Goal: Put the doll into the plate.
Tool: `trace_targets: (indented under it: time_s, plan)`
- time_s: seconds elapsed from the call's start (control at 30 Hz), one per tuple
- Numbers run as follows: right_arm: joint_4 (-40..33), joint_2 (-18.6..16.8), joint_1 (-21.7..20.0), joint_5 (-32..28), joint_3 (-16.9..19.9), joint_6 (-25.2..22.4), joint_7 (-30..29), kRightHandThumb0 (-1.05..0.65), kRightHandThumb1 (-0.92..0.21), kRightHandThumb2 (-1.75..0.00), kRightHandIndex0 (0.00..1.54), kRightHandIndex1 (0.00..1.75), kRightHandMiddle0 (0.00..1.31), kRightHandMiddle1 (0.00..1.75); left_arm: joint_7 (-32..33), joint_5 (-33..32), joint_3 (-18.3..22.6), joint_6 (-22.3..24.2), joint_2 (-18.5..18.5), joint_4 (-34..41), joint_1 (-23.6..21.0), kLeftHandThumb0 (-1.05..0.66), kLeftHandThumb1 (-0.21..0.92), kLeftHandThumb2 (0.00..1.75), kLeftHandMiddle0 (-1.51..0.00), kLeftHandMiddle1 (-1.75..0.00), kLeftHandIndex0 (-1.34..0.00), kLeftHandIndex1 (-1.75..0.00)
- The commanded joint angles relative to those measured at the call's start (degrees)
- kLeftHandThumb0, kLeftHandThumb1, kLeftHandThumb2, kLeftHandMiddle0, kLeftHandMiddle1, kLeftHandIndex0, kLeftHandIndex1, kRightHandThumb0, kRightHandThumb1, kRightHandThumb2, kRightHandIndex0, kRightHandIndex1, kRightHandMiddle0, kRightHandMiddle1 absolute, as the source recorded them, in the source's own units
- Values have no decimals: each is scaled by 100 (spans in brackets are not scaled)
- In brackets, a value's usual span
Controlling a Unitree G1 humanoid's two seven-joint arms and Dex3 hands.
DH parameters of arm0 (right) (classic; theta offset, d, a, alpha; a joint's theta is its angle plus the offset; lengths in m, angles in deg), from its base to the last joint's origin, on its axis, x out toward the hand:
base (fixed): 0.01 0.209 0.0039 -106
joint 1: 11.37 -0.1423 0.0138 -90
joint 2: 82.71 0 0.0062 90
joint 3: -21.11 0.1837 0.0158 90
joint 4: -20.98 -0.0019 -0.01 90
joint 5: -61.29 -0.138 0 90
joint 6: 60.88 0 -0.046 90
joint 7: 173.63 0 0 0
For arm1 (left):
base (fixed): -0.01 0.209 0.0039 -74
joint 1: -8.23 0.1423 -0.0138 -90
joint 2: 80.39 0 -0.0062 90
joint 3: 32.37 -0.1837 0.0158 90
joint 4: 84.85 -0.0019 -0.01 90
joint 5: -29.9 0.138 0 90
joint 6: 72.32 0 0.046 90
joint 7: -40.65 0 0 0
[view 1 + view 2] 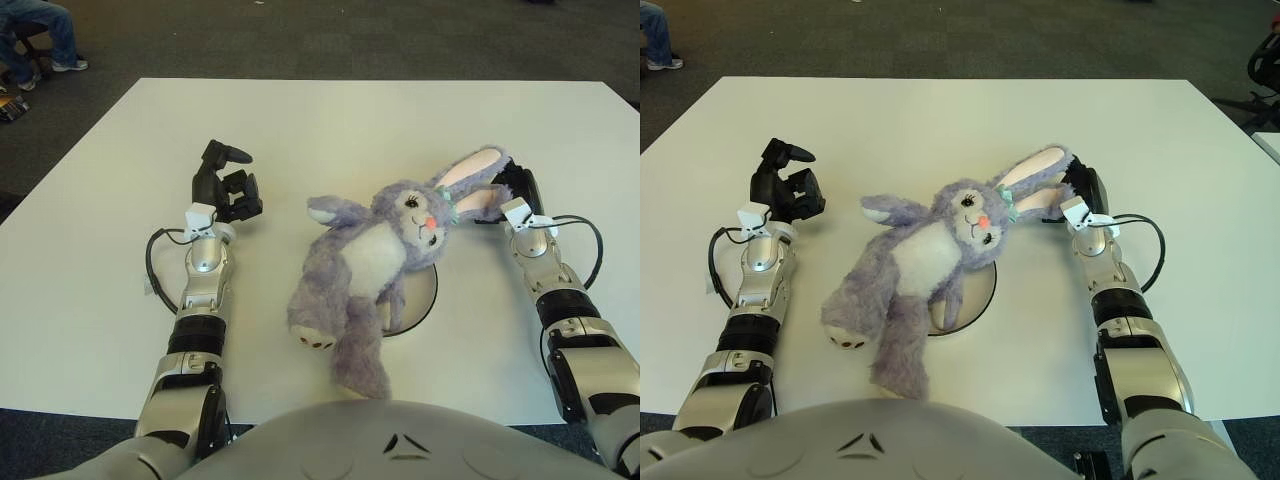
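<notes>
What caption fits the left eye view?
Right hand grips the plush bunny by its ears, its body lying over the plate.

White table (330, 120) on dark grey carpet floor (330, 40); seated person's legs (40, 30) far left.

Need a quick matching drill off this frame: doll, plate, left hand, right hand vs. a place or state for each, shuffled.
Things:
1. doll
2. plate
3. left hand
4. right hand

Places or states:
A. at the rabbit's ears, gripping them
B. mostly covered, only its right edge showing
C. idle, left of the doll, holding nothing
D. lying on its back, legs toward the robot

Pairs: 1-D, 2-B, 3-C, 4-A
</notes>
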Motion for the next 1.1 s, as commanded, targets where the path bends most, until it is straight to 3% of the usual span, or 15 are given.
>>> trace_targets:
  time_s: [0.0,0.13,0.33,0.5,0.7,1.07]
  plan:
    - [112,-175,96,-60,26,-282,74,0,-35,-115,66,149,50,163,-83,-124,-23,96,-241,-281,537,-44,45,115,-122,-175,-50,-175]
    - [165,-282,57,-154,146,-361,-25,0,-36,-115,64,150,50,165,-174,-244,-26,203,-253,-240,552,-44,44,116,-122,-175,-51,-175]
    - [260,-601,-9,-965,605,-349,439,-1,-31,-125,66,155,46,172,-241,-345,-30,313,-265,-200,571,-44,44,116,-120,-175,-51,-175]
    - [52,-1021,-56,-1916,1084,-805,960,-1,-28,-132,67,160,45,174,-291,-364,-55,371,-252,-196,586,-43,46,113,-116,-175,-50,-175]
    - [-215,-1149,-17,-2237,1265,-1150,1124,-1,-26,-137,64,171,45,173,-267,-331,-64,379,-274,-193,599,-43,48,111,-115,-175,-48,-175]
    - [-639,-1364,65,-2517,1512,-1621,1182,-1,-28,-133,61,175,49,165,-214,-365,-88,588,-367,-143,632,-42,49,110,-118,-175,-47,-175]
